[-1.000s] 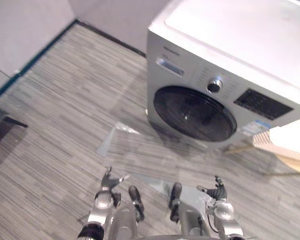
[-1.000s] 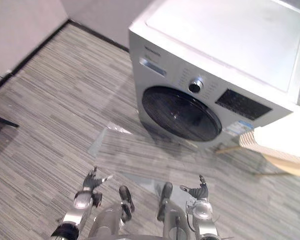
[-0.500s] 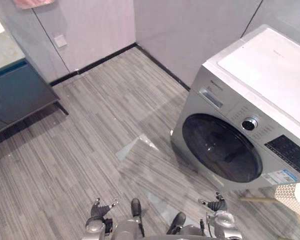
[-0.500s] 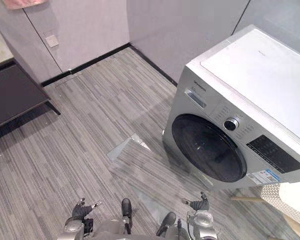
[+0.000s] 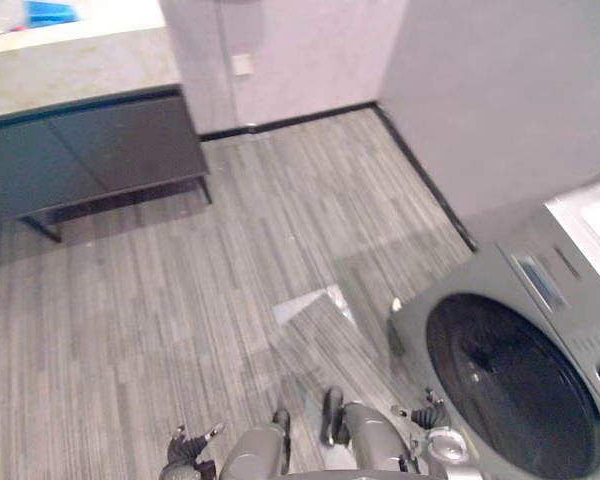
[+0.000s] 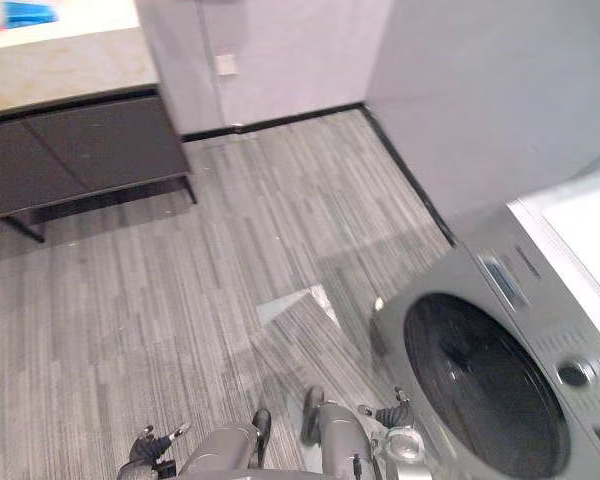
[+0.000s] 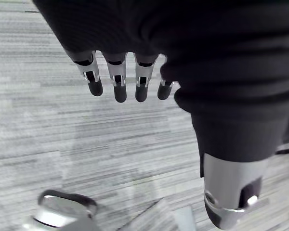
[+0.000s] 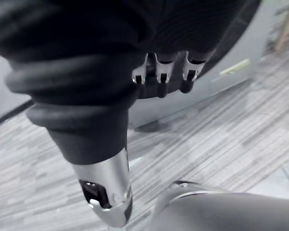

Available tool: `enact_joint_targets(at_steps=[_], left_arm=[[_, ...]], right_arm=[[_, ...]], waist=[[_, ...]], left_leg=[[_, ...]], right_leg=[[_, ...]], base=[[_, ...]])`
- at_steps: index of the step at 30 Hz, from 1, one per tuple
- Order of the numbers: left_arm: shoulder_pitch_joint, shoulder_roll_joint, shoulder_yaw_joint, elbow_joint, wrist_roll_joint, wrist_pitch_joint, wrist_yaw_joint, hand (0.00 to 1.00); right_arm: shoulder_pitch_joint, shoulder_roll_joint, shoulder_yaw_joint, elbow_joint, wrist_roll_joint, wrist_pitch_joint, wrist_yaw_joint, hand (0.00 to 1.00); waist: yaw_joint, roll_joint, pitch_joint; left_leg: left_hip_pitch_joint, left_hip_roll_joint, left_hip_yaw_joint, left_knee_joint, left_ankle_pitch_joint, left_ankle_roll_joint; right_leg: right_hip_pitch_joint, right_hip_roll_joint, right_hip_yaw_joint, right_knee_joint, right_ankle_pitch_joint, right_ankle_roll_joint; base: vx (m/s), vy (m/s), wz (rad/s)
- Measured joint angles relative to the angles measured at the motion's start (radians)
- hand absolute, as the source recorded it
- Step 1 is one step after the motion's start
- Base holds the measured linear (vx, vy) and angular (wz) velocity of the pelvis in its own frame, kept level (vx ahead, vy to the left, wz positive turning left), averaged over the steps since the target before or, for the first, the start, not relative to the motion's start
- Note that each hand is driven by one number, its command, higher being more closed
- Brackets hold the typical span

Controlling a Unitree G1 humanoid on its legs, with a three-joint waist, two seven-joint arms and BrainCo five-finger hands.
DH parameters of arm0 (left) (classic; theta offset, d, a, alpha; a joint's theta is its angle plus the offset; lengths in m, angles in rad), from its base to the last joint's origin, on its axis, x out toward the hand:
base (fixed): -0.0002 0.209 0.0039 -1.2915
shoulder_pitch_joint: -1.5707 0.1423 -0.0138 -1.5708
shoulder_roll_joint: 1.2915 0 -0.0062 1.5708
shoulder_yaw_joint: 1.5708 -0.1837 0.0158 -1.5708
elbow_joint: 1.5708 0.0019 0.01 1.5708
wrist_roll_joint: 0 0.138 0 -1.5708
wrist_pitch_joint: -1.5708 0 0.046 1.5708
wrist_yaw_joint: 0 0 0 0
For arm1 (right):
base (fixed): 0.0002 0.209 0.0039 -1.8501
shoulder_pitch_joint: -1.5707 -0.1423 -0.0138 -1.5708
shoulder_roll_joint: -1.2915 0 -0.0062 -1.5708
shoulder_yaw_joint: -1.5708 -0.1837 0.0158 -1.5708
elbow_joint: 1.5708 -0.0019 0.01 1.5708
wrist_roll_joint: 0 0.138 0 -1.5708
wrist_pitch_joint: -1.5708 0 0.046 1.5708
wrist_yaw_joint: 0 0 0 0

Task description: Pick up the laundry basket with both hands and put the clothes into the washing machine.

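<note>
Washing machine (image 5: 525,385): at 4 o'clock on the striped floor (image 5: 180,290), round dark door closed.
Right hand (image 5: 430,415): low, with the machine just beside it at 3 o'clock; fingers (image 8: 160,77) loosely extended, empty.
Left hand (image 5: 188,447): at 7 o'clock, well apart from the machine; fingers (image 7: 119,87) relaxed, empty.
Dark cabinet (image 5: 90,150): at 10 o'clock.

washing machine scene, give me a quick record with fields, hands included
washing machine: on the robot's right, round dark door shut
left hand: open, empty, above the floor
right hand: open, empty, near the machine's front
cabinet: dark with a pale top, by the far wall
floor: grey planks
</note>
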Motion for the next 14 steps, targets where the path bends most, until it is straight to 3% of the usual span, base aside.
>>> enact_joint_targets(at_steps=[1, 2, 3, 4, 5, 7, 10, 11, 12, 14], left_arm=[[0.001, -0.028, 0.056, -0.008, -0.012, 0.000, 0.001, 0.00], [0.004, -0.039, 0.080, -0.010, -0.017, 0.002, 0.003, 0.00], [0.013, -0.050, 0.104, -0.017, -0.038, 0.002, 0.004, 0.00], [0.015, -0.047, 0.108, -0.025, -0.048, 0.002, 0.004, 0.00], [0.013, -0.046, 0.108, -0.029, -0.053, 0.001, 0.003, 0.00], [0.009, -0.048, 0.109, -0.048, -0.054, 0.001, 0.002, 0.00], [-0.026, -0.056, 0.101, -0.040, -0.052, 0.007, 0.002, 0.00], [-0.028, -0.065, 0.078, -0.040, -0.052, 0.007, 0.000, 0.00], [-0.026, -0.069, 0.072, -0.032, -0.049, 0.008, -0.001, 0.00], [-0.025, -0.055, 0.070, -0.019, -0.044, 0.009, -0.003, 0.00]], right_arm=[[-0.025, -0.001, 0.005, -0.005, 0.000, 0.000, 0.001, 0.00], [-0.026, 0.000, 0.013, -0.009, 0.000, -0.001, 0.001, 0.00], [-0.025, 0.004, 0.025, -0.016, 0.000, -0.001, 0.001, 0.00], [-0.028, 0.014, 0.039, -0.016, 0.001, -0.001, -0.001, 0.00], [-0.033, 0.014, 0.038, -0.017, 0.001, -0.001, 0.000, 0.00], [-0.046, 0.011, 0.036, -0.024, 0.002, -0.003, -0.001, 0.00], [-0.047, 0.012, -0.011, -0.024, 0.003, -0.002, -0.002, 0.00], [-0.030, 0.007, -0.030, -0.025, 0.002, -0.003, -0.002, 0.00], [-0.019, 0.007, -0.043, -0.019, 0.002, 0.001, -0.003, 0.00], [-0.019, 0.038, -0.046, -0.011, 0.002, 0.002, -0.003, 0.00]], waist=[[0.002, 0.010, 0.004], [0.004, 0.018, 0.005], [0.009, 0.025, 0.006], [0.027, 0.022, 0.006], [0.027, 0.018, 0.003], [0.027, 0.010, -0.004], [0.024, 0.024, -0.004], [0.022, 0.043, -0.014], [0.023, 0.048, -0.028], [0.023, 0.003, -0.043]], left_leg=[[-0.055, 0.052, 0.113, 0.151, 0.023, -0.037], [-0.063, 0.079, 0.153, 0.210, 0.036, -0.052], [-0.074, 0.132, 0.229, 0.328, 0.088, -0.059], [-0.094, 0.185, 0.304, 0.396, 0.069, -0.041], [-0.104, 0.203, 0.328, 0.408, 0.059, -0.037], [-0.146, 0.238, 0.374, 0.371, 0.045, -0.046], [-0.178, 0.269, 0.461, 0.124, 0.074, -0.083], [-0.161, 0.271, 0.487, -0.027, 0.228, -0.072], [-0.138, 0.273, 0.505, -0.079, 0.252, -0.022], [-0.088, 0.227, 0.510, -0.186, 0.271, -0.019]], right_leg=[[0.046, 0.022, -0.037, -0.010, -0.017, -0.027], [0.082, 0.036, -0.048, -0.027, -0.023, -0.037], [0.158, 0.057, -0.059, -0.064, -0.037, -0.058], [0.221, 0.066, -0.058, -0.098, -0.042, -0.066], [0.245, 0.067, -0.059, -0.117, -0.042, -0.066], [0.287, 0.053, -0.071, -0.163, -0.042, -0.066], [0.344, 0.033, -0.136, -0.191, -0.045, -0.059], [0.369, 0.045, -0.157, -0.189, -0.062, -0.031], [0.386, 0.054, -0.158, -0.189, -0.090, -0.003], [0.394, 0.021, -0.154, -0.186, -0.099, 0.005]], base=[[0.49, -0.234, 0.47], [0.48, -0.236, 0.31], [0.47, -0.186, 0.10], [0.45, -0.165, 0.09], [0.39, -0.134, 0.08], [0.28, -0.086, 0.18], [0.27, 0.033, 0.51], [0.20, 0.127, 0.60], [0.20, 0.132, 0.61], [0.14, 0.097, 0.32]])
